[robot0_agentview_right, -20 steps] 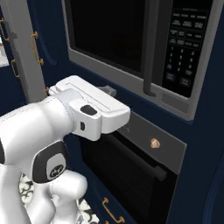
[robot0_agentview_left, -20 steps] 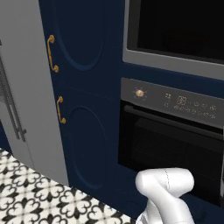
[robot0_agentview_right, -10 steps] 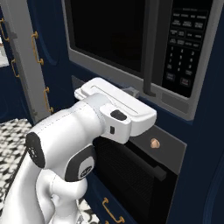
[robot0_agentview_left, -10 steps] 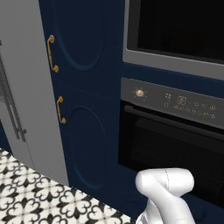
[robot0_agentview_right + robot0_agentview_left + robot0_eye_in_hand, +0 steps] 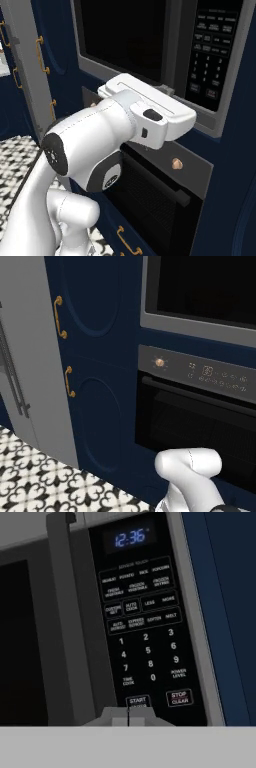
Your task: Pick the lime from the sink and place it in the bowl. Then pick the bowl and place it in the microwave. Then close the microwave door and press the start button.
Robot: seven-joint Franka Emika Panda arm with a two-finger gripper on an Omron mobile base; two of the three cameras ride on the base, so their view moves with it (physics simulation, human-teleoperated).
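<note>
**My gripper at the start key**

My two-finger gripper [image 5: 128,716] has its dark tips pressed together, clenched on nothing, just below the START button [image 5: 138,701] on the built-in grey-framed microwave [image 5: 200,60]. The microwave's grey-framed black-glass door [image 5: 125,40] looks closed. Judged stage: only the button press remains.

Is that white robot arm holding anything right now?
No, nothing is held. Its gripper looks closed and empty, pointing at the START button on the grey-framed microwave.
</note>
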